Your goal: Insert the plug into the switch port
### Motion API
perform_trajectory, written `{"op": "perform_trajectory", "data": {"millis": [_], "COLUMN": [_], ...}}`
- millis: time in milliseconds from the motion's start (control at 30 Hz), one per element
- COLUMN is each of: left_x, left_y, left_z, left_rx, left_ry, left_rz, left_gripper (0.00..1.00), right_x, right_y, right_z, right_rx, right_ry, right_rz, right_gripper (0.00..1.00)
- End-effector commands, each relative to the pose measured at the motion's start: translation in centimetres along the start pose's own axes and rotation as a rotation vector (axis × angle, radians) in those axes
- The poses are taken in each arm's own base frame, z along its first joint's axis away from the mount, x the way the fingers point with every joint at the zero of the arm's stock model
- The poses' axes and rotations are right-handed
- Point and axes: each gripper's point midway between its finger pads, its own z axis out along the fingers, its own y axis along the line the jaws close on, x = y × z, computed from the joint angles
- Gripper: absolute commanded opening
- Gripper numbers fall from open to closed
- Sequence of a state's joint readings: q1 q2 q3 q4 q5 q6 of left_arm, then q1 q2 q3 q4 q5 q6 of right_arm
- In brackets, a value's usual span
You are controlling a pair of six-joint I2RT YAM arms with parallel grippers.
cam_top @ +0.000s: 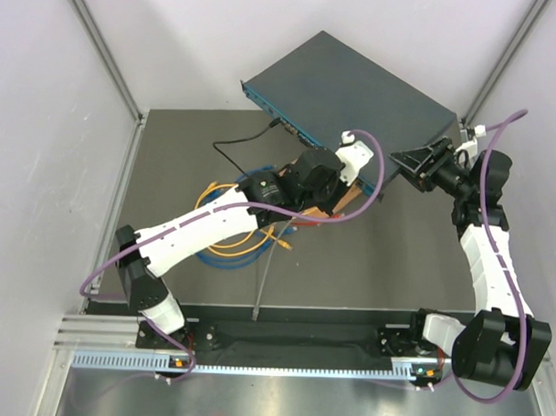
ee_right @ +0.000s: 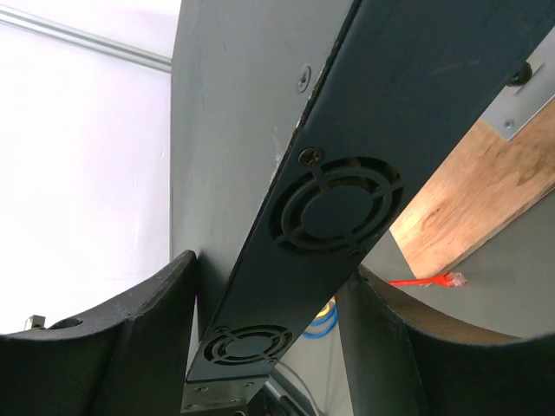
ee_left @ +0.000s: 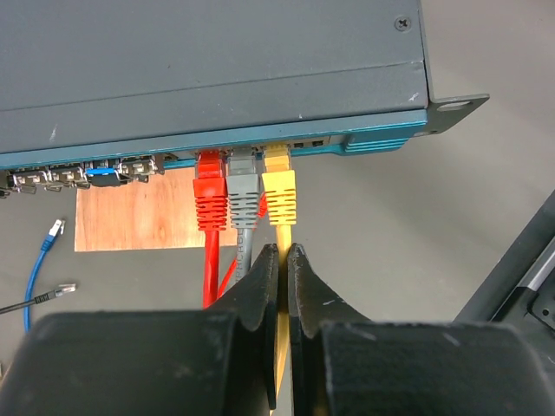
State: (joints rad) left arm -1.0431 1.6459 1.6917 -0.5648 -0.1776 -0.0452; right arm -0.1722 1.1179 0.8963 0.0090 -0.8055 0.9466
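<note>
The switch is a dark teal-grey box with its row of ports facing my left wrist camera. The yellow plug has its front end in a port, to the right of a grey plug and a red plug. My left gripper is shut on the yellow cable just behind that plug. Seen from above, the left gripper is at the switch's front face. My right gripper clamps the switch's fan-vented right end, one finger on each broad face.
A brown wooden board lies under the switch's front. Loose blue and black plugs lie on the mat to the left. A blue plug sits in a port further left. Yellow and blue cable coils lie under the left arm.
</note>
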Motion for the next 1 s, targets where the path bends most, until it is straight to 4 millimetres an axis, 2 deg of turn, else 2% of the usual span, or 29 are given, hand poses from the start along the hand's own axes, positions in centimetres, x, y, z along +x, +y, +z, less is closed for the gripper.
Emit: {"op": "perform_trajectory", "data": {"millis": [0, 133, 233, 267, 333, 400, 433, 467, 500, 533, 567, 600, 633, 700, 733, 800, 833, 867, 900, 933, 967], "left_x": [-6.1, -8.0, -7.7, -7.6, -6.7, -4.9, -3.5, -3.3, -2.9, -1.5, -1.7, -1.2, -0.4, -0.5, -0.3, -0.2, 0.4, 0.3, 1.0, 2.5, 3.3], "left_y": [-0.2, 0.1, -0.8, -1.0, -1.4, -2.3, -2.5, -2.6, -2.5, -2.0, -1.5, -1.9, -0.2, 0.3, 2.1, 3.5, 5.4, 6.3, 7.3, 9.8, 11.0], "left_z": [0.6, 0.5, 0.0, -0.5, -1.2, -2.6, -2.6, -4.1, -4.6, -4.7, -6.1, -7.0, -7.2, -9.8, -11.1, -12.6, -12.9, -14.2, -14.6, -14.6, -15.2], "left_rx": [-0.001, 0.006, 0.057, 0.074, 0.113, 0.181, 0.203, 0.233, 0.251, 0.262, 0.27, 0.331, 0.322, 0.386, 0.356, 0.336, 0.283, 0.251, 0.22, 0.149, 0.107], "left_ry": [-0.2, -0.237, -0.218, -0.213, -0.186, -0.133, -0.1, -0.099, -0.093, -0.066, -0.083, -0.074, -0.059, -0.089, -0.112, -0.14, -0.14, -0.165, -0.151, -0.13, -0.129], "left_rz": [-0.044, -0.038, -0.021, -0.017, 0.008, 0.018, 0.047, 0.045, 0.043, 0.047, 0.047, 0.043, 0.012, -0.027, -0.054, -0.106, -0.144, -0.167, -0.215, -0.273, -0.307], "left_gripper": [0.0, 0.0, 0.0, 0.03, 0.18, 0.34, 0.44, 0.5, 0.56, 0.64, 0.67, 0.68, 0.69, 0.73, 0.73, 0.75, 0.75, 0.75, 0.75, 0.74, 0.73], "right_x": [0.7, 1.0, 0.8, 0.5, 0.3, -0.3, -0.5, -0.8, -1.0, -1.3, -1.5, -1.7, -1.9, -2.1, -2.0, -1.9, -1.9, -1.9, -2.0, -2.0, -2.1], "right_y": [1.3, 1.3, 1.1, 1.3, 1.1, 1.3, 1.3, 1.4, 1.5, 1.4, 1.5, 1.6, 1.5, 1.8, 1.7, 1.7, 1.6, 1.6, 1.6, 1.5, 1.6], "right_z": [0.4, 0.4, 0.5, 0.6, 0.6, 0.7, 0.8, 0.8, 0.9, 0.9, 0.9, 1.0, 1.0, 1.0, 0.9, 1.0, 1.0, 0.9, 0.8, 0.8, 0.7], "right_rx": [-0.059, -0.062, -0.048, -0.045, -0.03, -0.027, -0.024, -0.025, -0.025, -0.02, -0.023, -0.023, -0.021, -0.027, -0.019, -0.016, -0.016, -0.009, -0.007, -0.005, 0.0], "right_ry": [0.003, 0.012, 0.011, 0.007, 0.011, 0.003, -0.002, -0.005, -0.007, -0.011, -0.013, -0.013, -0.017, -0.02, -0.01, -0.002, 0.001, 0.002, 0.0, 0.002, -0.002], "right_rz": [-0.116, -0.118, -0.124, -0.128, -0.134, -0.144, -0.146, -0.15, -0.15, -0.151, -0.155, -0.155, -0.159, -0.172, -0.166, -0.169, -0.176, -0.174, -0.181, -0.184, -0.189], "right_gripper": [0.0, 0.0, 0.0, 0.0, 0.0, 0.0, 0.0, 0.0, 0.0, 0.0, 0.0, 0.0, 0.0, 0.0, 0.08, 0.2, 0.33, 0.4, 0.45, 0.57, 0.63]}}
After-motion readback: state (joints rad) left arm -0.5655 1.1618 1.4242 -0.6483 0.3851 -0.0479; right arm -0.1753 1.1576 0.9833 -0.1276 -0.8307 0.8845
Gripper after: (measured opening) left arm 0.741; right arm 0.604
